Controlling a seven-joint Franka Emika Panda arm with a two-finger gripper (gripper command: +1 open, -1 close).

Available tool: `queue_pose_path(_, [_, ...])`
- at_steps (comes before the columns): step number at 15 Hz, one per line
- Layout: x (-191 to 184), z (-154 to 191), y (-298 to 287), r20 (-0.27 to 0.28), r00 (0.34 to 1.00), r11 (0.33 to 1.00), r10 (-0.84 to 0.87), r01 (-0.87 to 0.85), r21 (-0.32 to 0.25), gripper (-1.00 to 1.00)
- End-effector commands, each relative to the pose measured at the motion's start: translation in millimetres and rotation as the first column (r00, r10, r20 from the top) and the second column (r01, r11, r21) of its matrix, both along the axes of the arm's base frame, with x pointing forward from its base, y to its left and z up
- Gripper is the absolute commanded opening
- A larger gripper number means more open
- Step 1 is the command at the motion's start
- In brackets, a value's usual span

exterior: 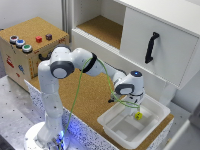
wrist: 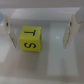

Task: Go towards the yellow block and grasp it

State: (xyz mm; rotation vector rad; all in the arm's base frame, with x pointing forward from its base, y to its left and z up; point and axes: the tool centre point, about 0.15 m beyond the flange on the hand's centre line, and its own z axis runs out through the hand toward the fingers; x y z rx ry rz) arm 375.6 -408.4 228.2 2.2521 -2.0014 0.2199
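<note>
The yellow block (wrist: 31,39) lies in the white tray (exterior: 155,112), between the fingers (wrist: 8,35) of the wide-open claw (wrist: 40,31), nearer one finger; the claw holds nothing.

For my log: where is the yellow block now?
In the exterior view, the yellow block lies inside the white tray, at the right, under the gripper.

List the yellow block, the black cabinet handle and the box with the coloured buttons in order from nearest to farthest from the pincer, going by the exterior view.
1. The yellow block, right below the pincer, inside the white tray.
2. The black cabinet handle, above it on the white cabinet door.
3. The box with the coloured buttons, far off at the exterior view's left.
</note>
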Motion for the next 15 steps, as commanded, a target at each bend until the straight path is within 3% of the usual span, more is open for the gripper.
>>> queue_pose_path(1, [23, -25, -25, -0.031, 0.999, 0.994, 0.029, -0.026, 0.103, 1.0])
queue_pose_path(11, [32, -18, -46, 0.001, 1.0, 0.994, 0.012, -0.012, 0.11, 1.0])
queue_pose_path(12, [33, -16, -46, 0.004, 1.0, 0.994, 0.009, -0.009, 0.105, -1.0])
queue_pose_path(15, [27, -20, -38, 0.008, 0.999, 0.991, -0.036, 0.035, 0.13, -1.0])
